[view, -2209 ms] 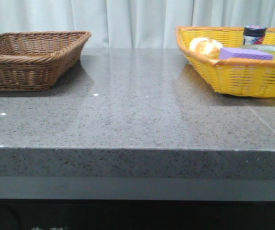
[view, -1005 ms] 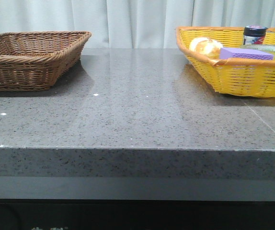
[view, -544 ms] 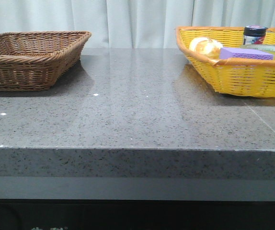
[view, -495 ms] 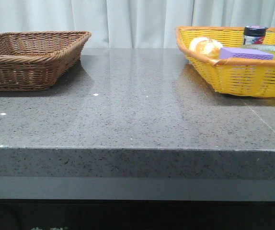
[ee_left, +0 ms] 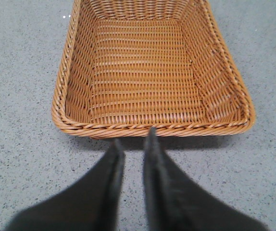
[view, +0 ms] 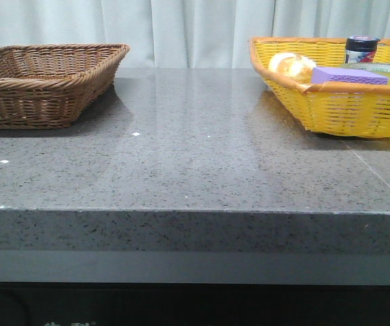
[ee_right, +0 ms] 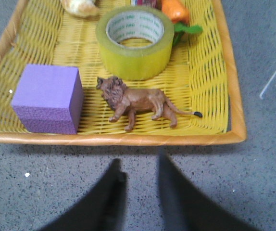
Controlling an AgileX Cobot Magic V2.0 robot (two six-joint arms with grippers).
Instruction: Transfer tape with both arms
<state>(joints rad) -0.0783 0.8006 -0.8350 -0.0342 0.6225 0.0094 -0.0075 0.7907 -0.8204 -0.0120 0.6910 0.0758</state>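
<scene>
The tape [ee_right: 134, 61], a wide yellow roll with a white core and green lettering, lies flat in the yellow basket [ee_right: 128, 139]. A brown toy lion [ee_right: 138, 102] lies between the tape and the basket's near rim. My right gripper [ee_right: 139, 161] hovers over the grey table just outside that rim, open and empty. My left gripper [ee_left: 134, 139] is slightly open and empty, over the table just outside the rim of the empty brown basket [ee_left: 152, 129]. In the front view only the tape's top edge [view: 385, 68] shows, and neither arm is in sight.
The yellow basket [view: 331, 109] at the back right also holds a purple sponge block [ee_right: 47, 98], a bread-like item [view: 290, 66], a dark jar [view: 361, 49] and an orange toy [ee_right: 176, 12]. The brown basket [view: 45, 88] stands at the back left on the grey table [view: 195, 163].
</scene>
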